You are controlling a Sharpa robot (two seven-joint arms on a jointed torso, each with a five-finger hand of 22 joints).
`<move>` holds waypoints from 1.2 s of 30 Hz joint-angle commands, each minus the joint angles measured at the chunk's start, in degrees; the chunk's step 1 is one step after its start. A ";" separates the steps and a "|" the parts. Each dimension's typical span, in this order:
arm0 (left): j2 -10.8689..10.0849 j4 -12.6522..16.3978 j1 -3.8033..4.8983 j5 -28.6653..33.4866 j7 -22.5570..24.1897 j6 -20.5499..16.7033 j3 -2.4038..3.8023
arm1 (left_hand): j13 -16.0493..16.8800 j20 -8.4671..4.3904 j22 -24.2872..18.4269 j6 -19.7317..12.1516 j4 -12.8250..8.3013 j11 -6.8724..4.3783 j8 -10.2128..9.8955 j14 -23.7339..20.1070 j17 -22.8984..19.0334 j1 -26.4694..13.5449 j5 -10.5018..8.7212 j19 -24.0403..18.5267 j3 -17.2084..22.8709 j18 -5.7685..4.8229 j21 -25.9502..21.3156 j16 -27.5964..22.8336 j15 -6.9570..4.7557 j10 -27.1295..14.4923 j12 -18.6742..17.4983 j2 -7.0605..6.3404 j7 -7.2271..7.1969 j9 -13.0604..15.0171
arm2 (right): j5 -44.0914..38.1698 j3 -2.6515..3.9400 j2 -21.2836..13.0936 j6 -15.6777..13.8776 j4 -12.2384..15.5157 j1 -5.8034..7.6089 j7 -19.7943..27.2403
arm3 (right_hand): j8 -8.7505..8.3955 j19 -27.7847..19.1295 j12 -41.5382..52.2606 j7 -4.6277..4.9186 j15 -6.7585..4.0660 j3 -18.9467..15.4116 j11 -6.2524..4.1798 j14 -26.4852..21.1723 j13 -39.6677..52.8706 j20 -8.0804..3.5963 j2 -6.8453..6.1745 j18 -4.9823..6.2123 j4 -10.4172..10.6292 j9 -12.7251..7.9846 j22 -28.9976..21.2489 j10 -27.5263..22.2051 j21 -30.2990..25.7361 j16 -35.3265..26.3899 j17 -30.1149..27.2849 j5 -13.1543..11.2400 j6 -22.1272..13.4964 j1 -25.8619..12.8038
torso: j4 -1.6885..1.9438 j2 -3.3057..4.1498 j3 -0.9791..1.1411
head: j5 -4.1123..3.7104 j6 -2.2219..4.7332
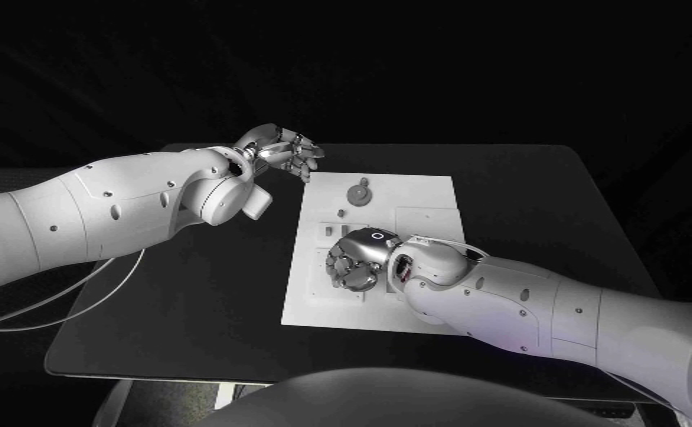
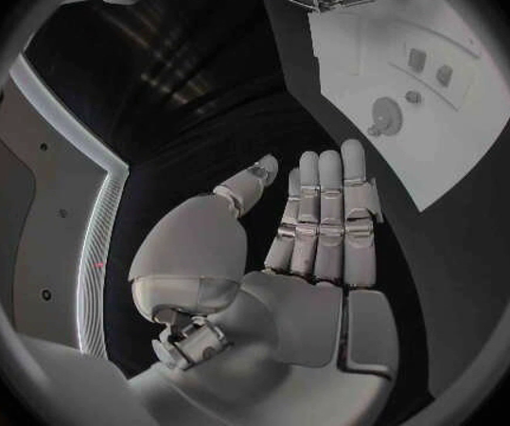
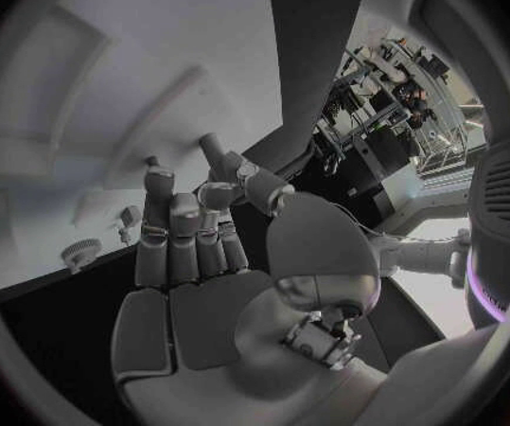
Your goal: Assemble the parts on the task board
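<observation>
While the left hand hovered above the table just off the upper left corner of the task board, its fingers were straight and together with nothing in them (the left wrist view showed a flat, bare palm). The right hand lay over the left middle of the board, fingers bent down toward the plate; whether it grasped a part I could not tell, since the fingertips were hidden from above and the right wrist view did not settle it.

A round part sat on the board's upper middle, well apart from both hands, with a smaller piece just below it. These parts looked small, rigid and light, likely smooth enough to slip, so a fingertip pinch across the round part's rim would probably serve best.
</observation>
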 commanded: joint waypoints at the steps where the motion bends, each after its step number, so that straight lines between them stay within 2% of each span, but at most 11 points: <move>1: 0.03 0.06 0.07 0.23 0.28 0.74 0.06 | 0.08 0.04 -0.06 0.40 -0.02 0.08 0.07 -0.24 -0.07 0.00 0.27 0.15 -0.39 0.69 -0.26 0.32 -0.03 -0.17 -0.29 0.23 0.04 -0.07 | -0.64 0.02 0.04 -0.51 0.34 -0.12 0.13 | 0.74 0.18 -0.39 0.88 -0.38 0.34 -0.19 -0.04 0.07 -0.21 0.46 0.87 -0.04 1.41 1.04 0.03 0.27 0.15 0.08 0.12 2.37 0.07 | 0.00 0.02 0.03 | 0.02 0.03; 8: 0.00 0.10 0.07 0.23 0.23 0.75 0.06 | 0.08 0.05 -0.06 0.39 -0.02 0.09 0.08 -0.26 -0.08 -0.01 0.26 0.15 -0.41 0.69 -0.29 0.32 -0.02 -0.18 -0.30 0.21 0.04 -0.11 | -0.63 0.02 0.12 -0.01 0.05 -0.14 0.11 | 0.73 0.18 -0.39 0.88 -0.39 0.36 -0.20 -0.04 0.08 -0.22 0.44 0.87 -0.05 1.42 1.04 0.04 0.29 0.16 0.09 0.12 2.38 0.08 | -0.01 0.00 0.00 | 0.01 0.05; 14: -0.02 0.15 0.07 0.23 0.21 0.77 0.06 | 0.08 0.05 -0.06 0.39 -0.01 0.09 0.09 -0.27 -0.10 0.00 0.26 0.14 -0.42 0.69 -0.31 0.33 -0.02 -0.18 -0.31 0.21 0.05 -0.15 | -0.66 0.01 0.16 1.92 -0.36 -0.13 -0.52 | 0.72 0.17 -0.40 0.88 -0.39 0.36 -0.20 -0.05 0.09 -0.22 0.42 0.87 -0.05 1.42 1.04 0.04 0.30 0.16 0.09 0.11 2.38 0.07 | -0.01 0.01 0.00 | -0.03 0.07; 25: -0.08 0.15 0.07 0.23 0.12 0.96 0.06 | 0.08 0.06 -0.06 0.38 0.00 0.10 0.11 -0.28 -0.12 0.00 0.26 0.15 -0.44 0.68 -0.33 0.34 -0.01 -0.19 -0.33 0.21 0.05 -0.20 | -0.97 0.01 0.12 3.57 -0.75 -0.13 -1.12 | 0.63 0.04 -0.46 0.91 -0.38 0.34 -0.16 -0.15 0.11 -0.21 0.08 0.87 -0.10 1.41 1.03 -0.04 0.29 0.11 0.09 0.16 2.25 0.01 | -0.03 0.00 0.02 | -0.13 -0.03; 29: -0.07 0.15 0.07 0.23 0.10 0.96 0.06 | 0.09 0.06 -0.06 0.38 0.00 0.10 0.11 -0.29 -0.12 0.00 0.26 0.15 -0.44 0.68 -0.34 0.34 -0.01 -0.19 -0.34 0.21 0.05 -0.22 | -0.84 -0.01 0.13 2.63 -0.83 -0.13 -0.85 | 0.38 -0.31 -0.58 1.02 -0.38 -0.03 -0.04 -0.44 0.24 -0.36 -2.41 0.87 -0.28 1.46 1.06 -0.34 0.36 0.06 0.14 -0.07 1.75 1.22 | -0.03 0.02 0.03 | -0.14 -0.10; 32: -0.07 0.13 0.07 0.23 0.05 1.00 0.06 | 0.09 0.06 -0.06 0.37 0.01 0.10 0.12 -0.29 -0.13 0.00 0.26 0.15 -0.45 0.68 -0.35 0.34 -0.01 -0.19 -0.34 0.21 0.05 -0.23 | -0.61 -0.01 0.12 2.18 -0.85 -0.13 -0.85 | -0.46 -0.38 -0.54 1.47 -0.17 -0.75 0.34 -0.57 0.39 -0.37 -4.07 0.87 -0.27 1.18 1.05 -0.51 0.47 0.08 0.19 -0.11 0.30 1.83 | -0.02 0.01 0.01 | -0.14 -0.09; 36: -0.07 0.13 0.07 0.23 -0.02 1.12 0.06 | 0.08 0.07 -0.06 0.37 0.02 0.11 0.12 -0.30 -0.14 -0.02 0.26 0.15 -0.47 0.68 -0.36 0.34 0.00 -0.20 -0.35 0.19 0.06 -0.25 | 0.15 -0.01 0.10 1.58 -0.84 -0.13 -0.82 | -1.69 -0.57 -0.49 2.22 0.43 -2.97 1.05 -0.88 0.61 -0.22 -5.53 0.87 -0.28 0.75 1.03 -0.99 0.55 0.07 0.26 0.63 -1.86 1.28 | -0.01 0.00 0.00 | -0.20 -0.09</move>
